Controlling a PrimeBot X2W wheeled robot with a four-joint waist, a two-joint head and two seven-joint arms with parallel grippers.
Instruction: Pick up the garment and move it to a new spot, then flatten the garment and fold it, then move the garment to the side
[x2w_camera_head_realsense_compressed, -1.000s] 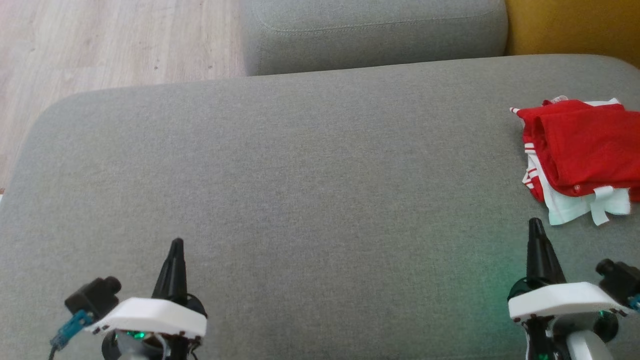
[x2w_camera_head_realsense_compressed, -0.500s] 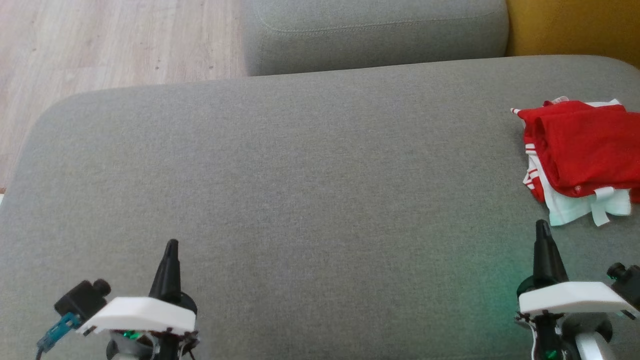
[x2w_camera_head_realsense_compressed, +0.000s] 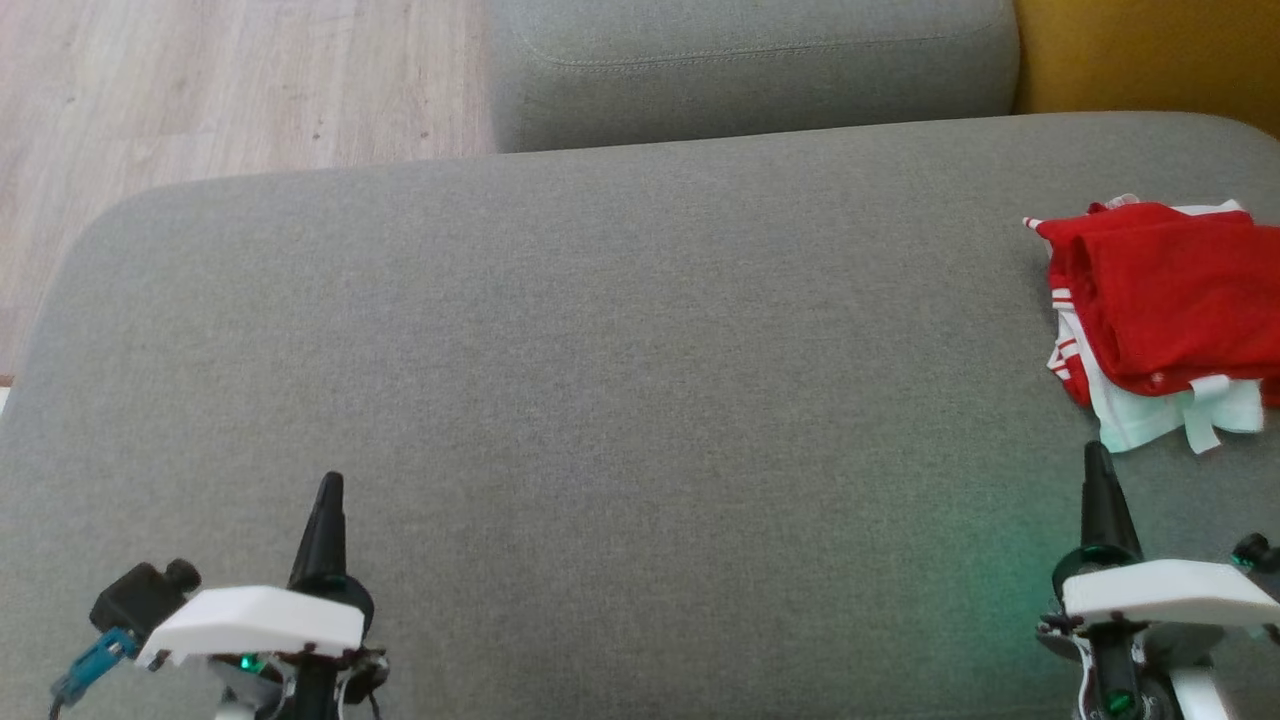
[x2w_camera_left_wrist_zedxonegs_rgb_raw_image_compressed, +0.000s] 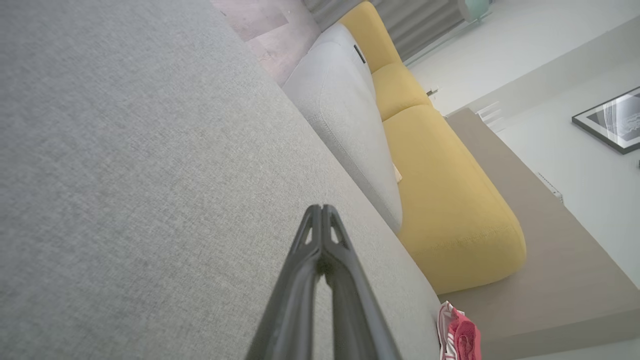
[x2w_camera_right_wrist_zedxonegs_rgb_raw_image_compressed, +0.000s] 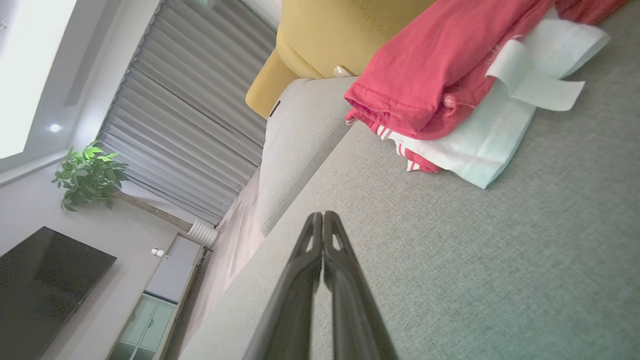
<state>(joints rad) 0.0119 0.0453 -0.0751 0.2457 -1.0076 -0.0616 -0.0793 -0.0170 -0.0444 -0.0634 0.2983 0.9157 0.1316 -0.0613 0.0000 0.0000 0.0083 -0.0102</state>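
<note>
red cloth with white trim, the garment (x2w_camera_head_realsense_compressed: 1165, 300), is lying folded at the far right of the grey sofa seat (x2w_camera_head_realsense_compressed: 640, 350), partly running off the edge of the head view. the right gripper (x2w_camera_head_realsense_compressed: 1098, 455) is pointing at its near white hem from just beside it, not touching, its two dark fingers pressing together with nothing between them. the left gripper (x2w_camera_head_realsense_compressed: 328, 485) is sitting well apart at the lower left, fingers likewise pinched closed and holding nothing. a yellow cushion (x2w_camera_head_realsense_compressed: 1140, 50) is showing beyond the garment.
</note>
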